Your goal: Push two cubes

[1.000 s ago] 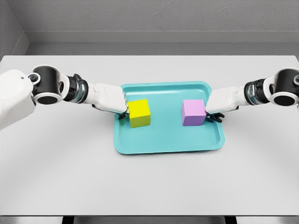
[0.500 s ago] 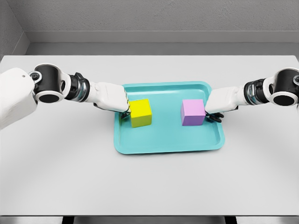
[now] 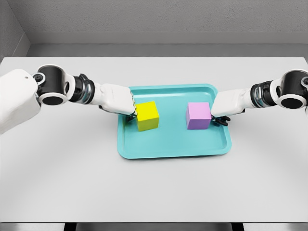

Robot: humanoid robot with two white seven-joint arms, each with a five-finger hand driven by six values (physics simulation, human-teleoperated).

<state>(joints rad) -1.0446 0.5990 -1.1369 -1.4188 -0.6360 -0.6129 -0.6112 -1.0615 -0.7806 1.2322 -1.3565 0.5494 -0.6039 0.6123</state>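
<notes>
On the white table (image 3: 154,187), nearest the camera, lay bare surface, then the front rim of a teal tray (image 3: 173,153). Beyond it, on the tray floor: yellow cube (image 3: 147,115) toward the left side, purple cube (image 3: 198,115) toward the right, well apart.

Step in hand, as judged: both cubes being pushed inward toward each other. Best done with contact held low and centred on each outer face, so neither cube yaws or tips, and with both sides advancing evenly.

Left robot hand (image 3: 120,101) sat against the yellow cube's left face, knuckles forward, fingers curled under, holding nothing. Right robot hand (image 3: 226,107) pressed the purple cube's right face, dark fingertips tucked low, nothing grasped. Both forearms reached in nearly level from the table's sides.
</notes>
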